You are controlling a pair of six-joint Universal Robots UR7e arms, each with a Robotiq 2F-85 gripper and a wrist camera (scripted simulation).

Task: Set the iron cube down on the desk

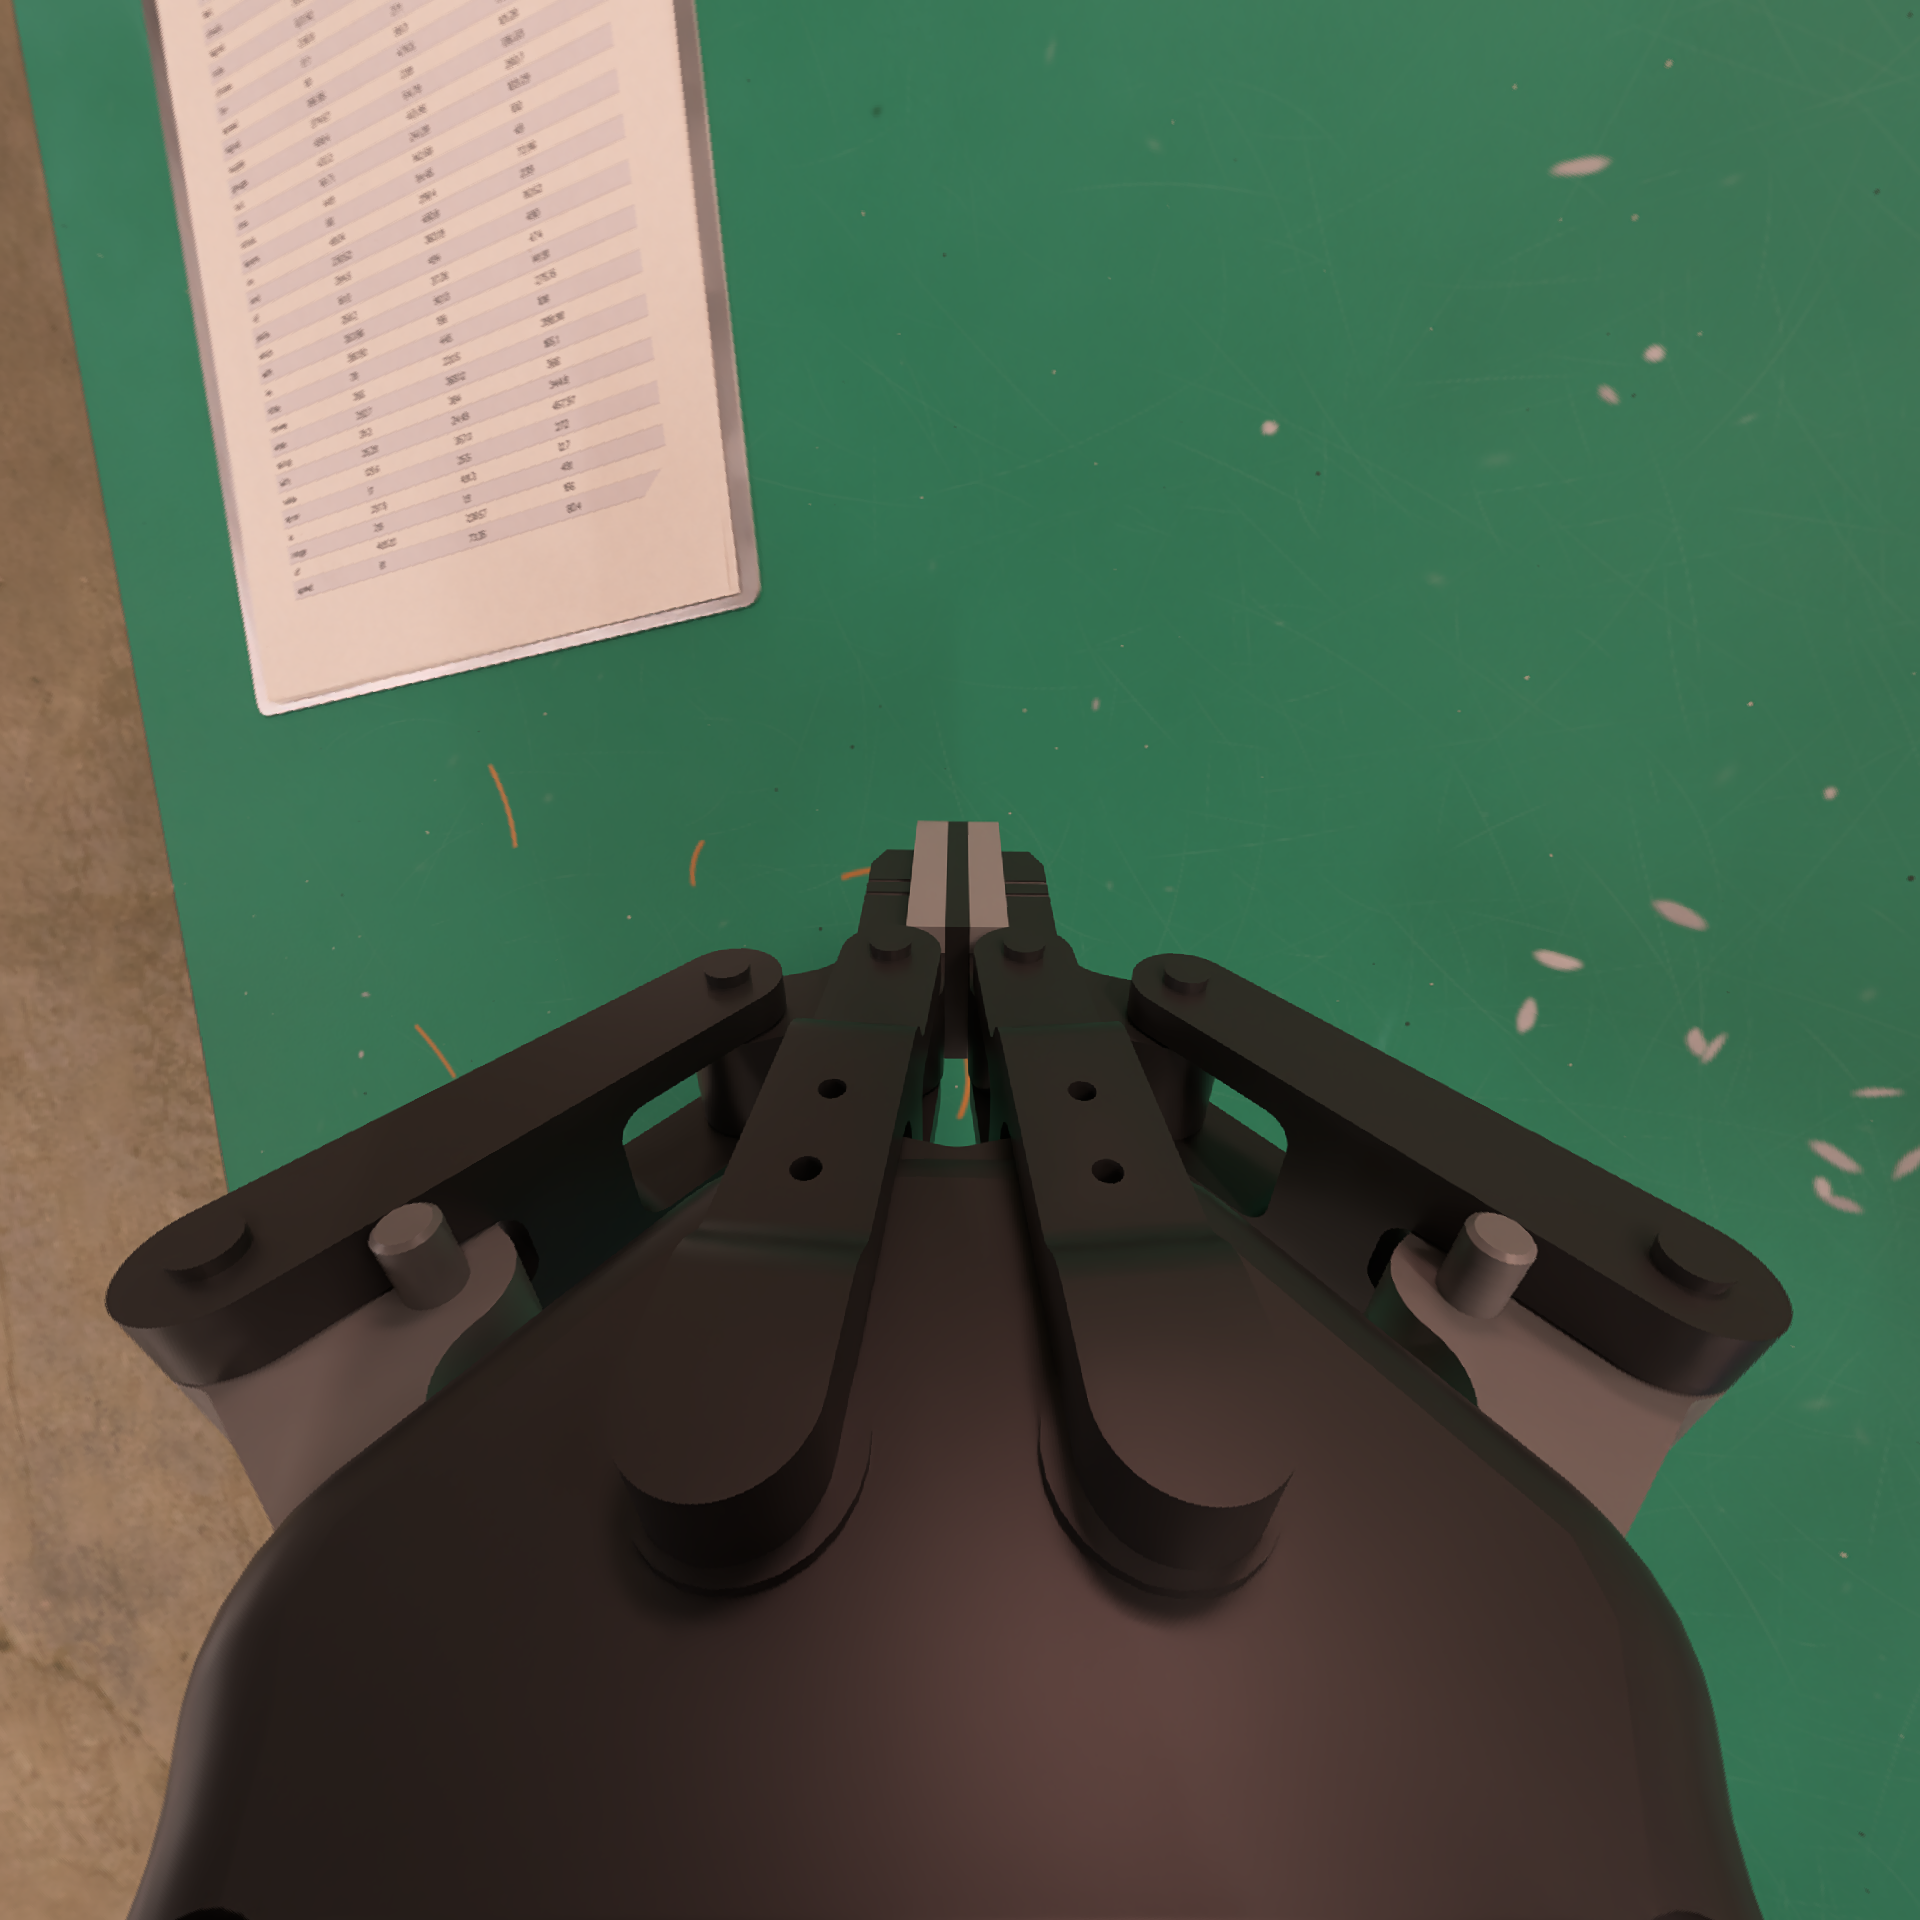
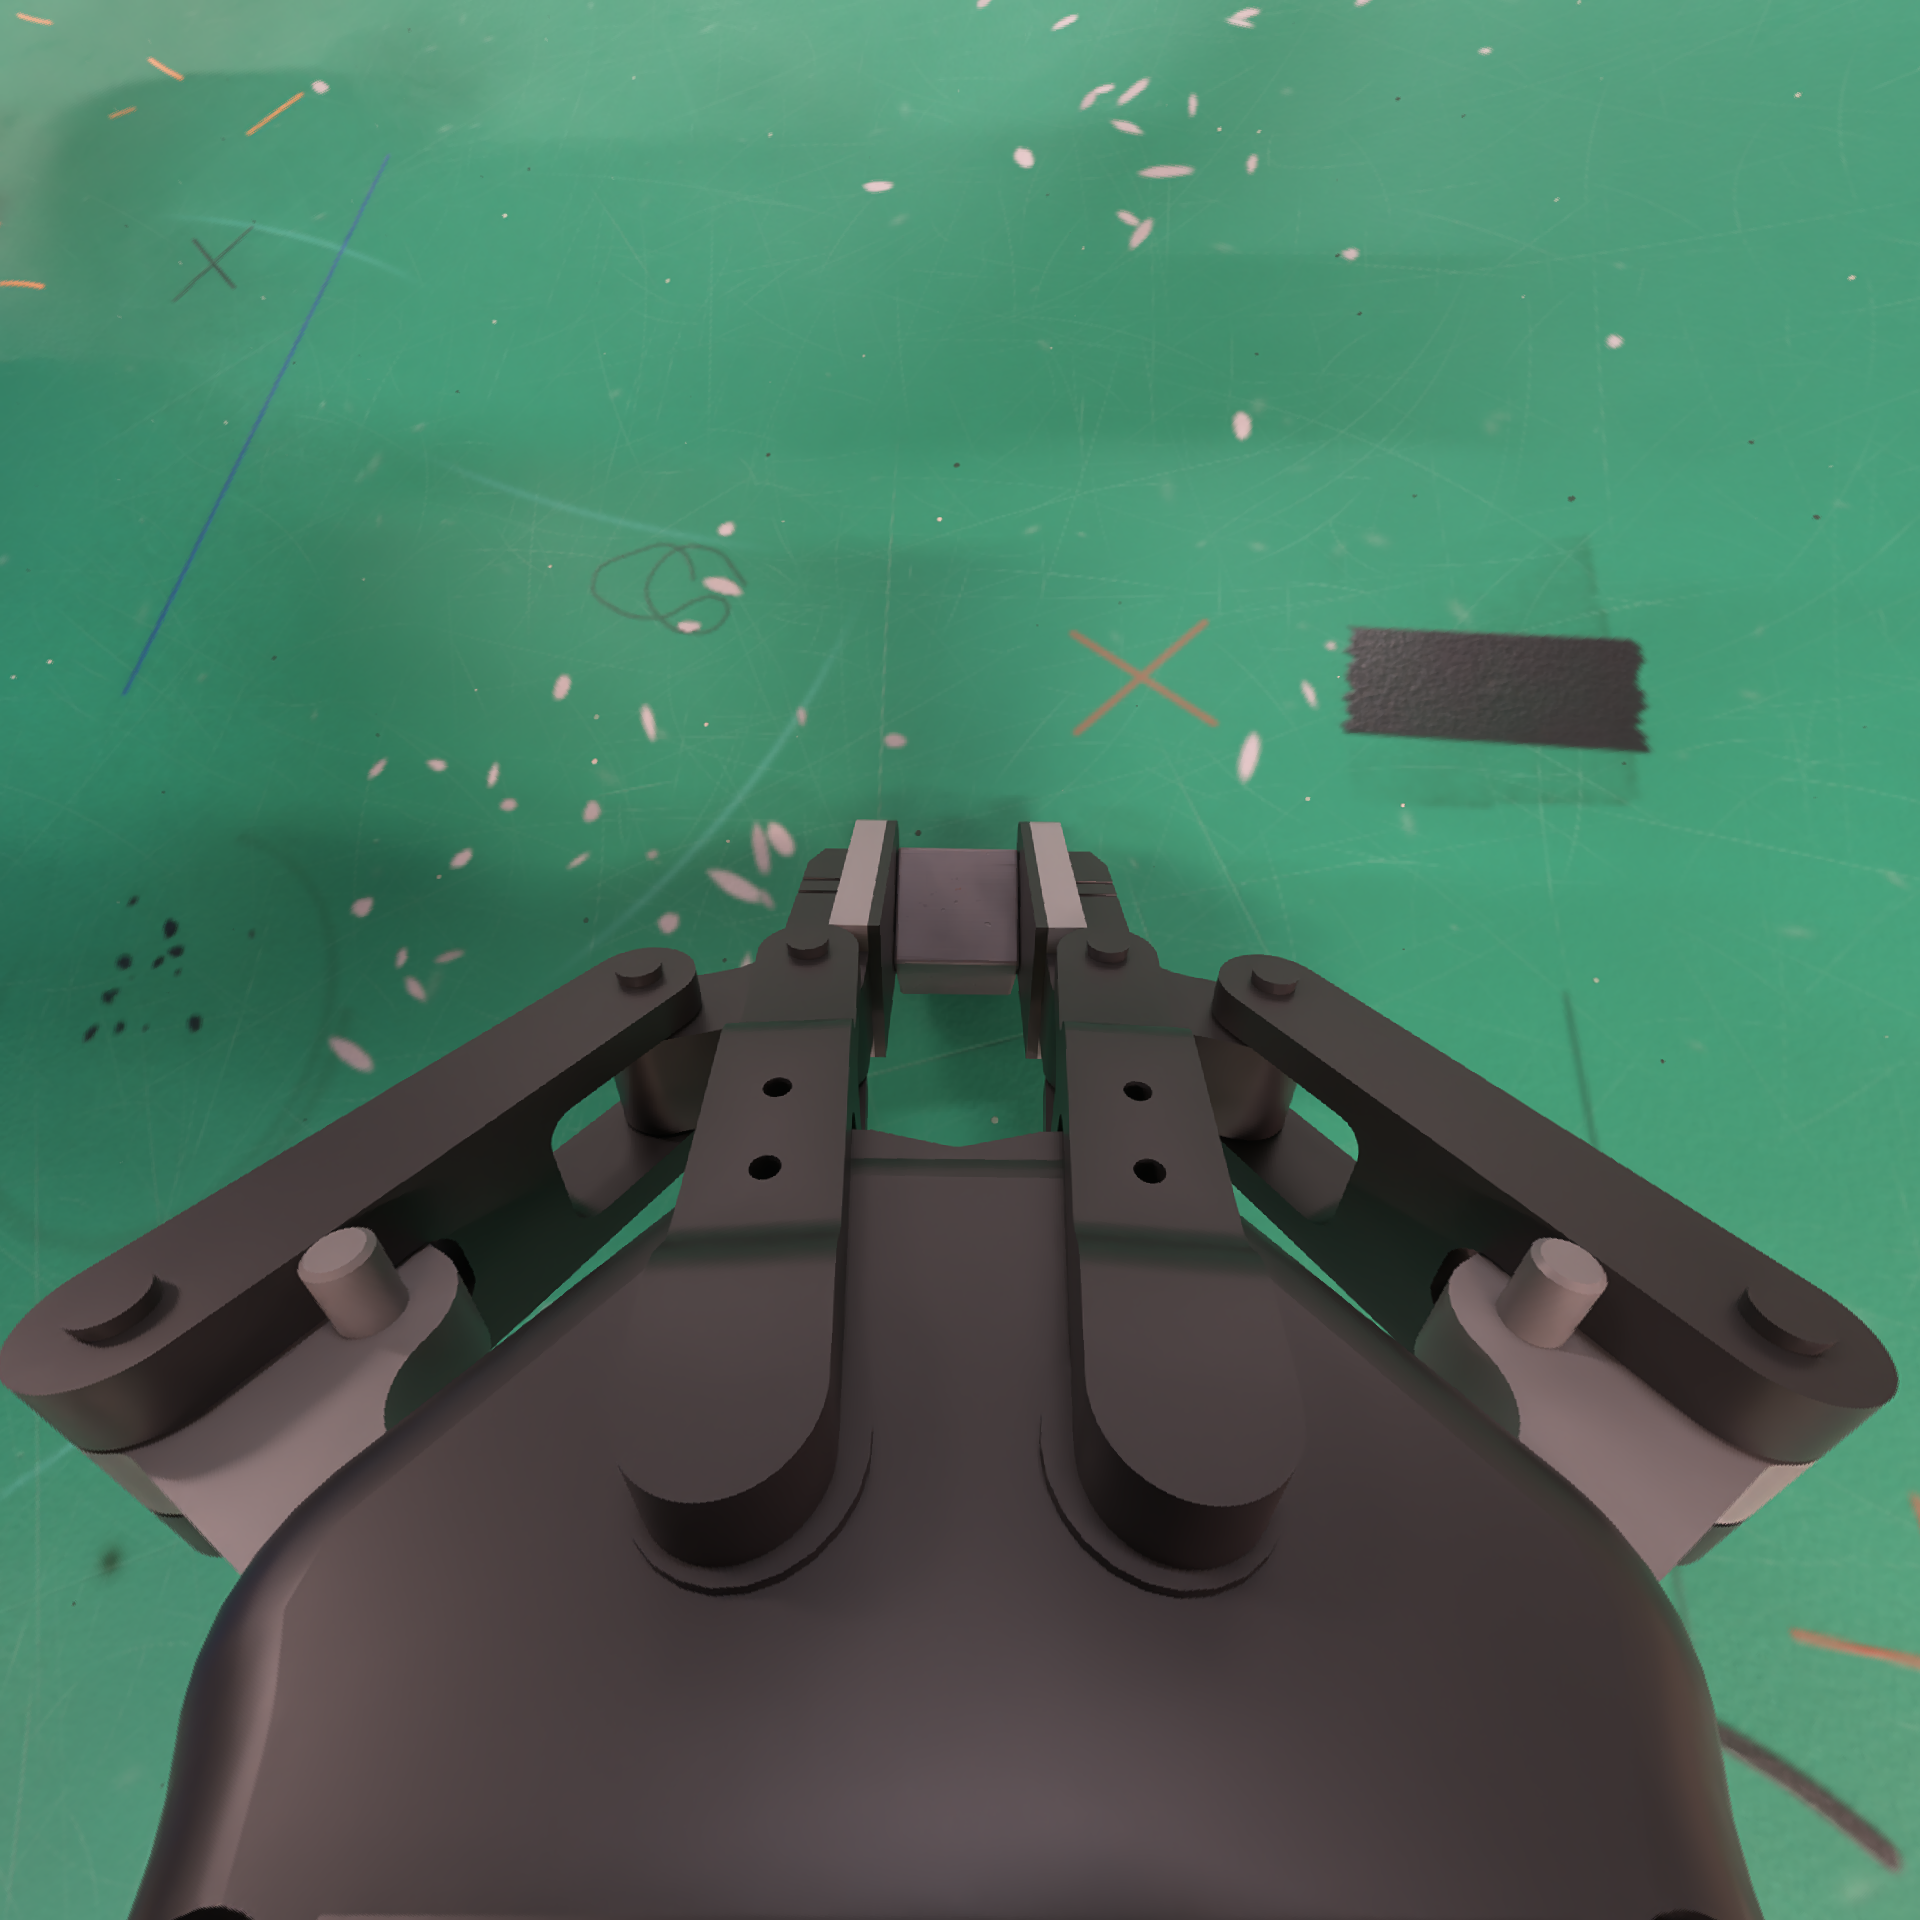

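In the right wrist view my right gripper (image 2: 958,883) is shut on the iron cube (image 2: 956,909), a small grey metal block held between the two pale pads. It hangs over the green desk surface (image 2: 1039,468); I cannot tell whether the cube touches the desk. In the left wrist view my left gripper (image 1: 957,873) is shut with its pads together and nothing between them, above the green desk (image 1: 1247,520).
A sheet of paper in a clear sleeve (image 1: 457,343) lies at the desk's left part, near the edge (image 1: 156,831) with brown floor (image 1: 73,935) beyond. A strip of black tape (image 2: 1496,688) and an orange cross mark (image 2: 1143,677) lie ahead of the right gripper.
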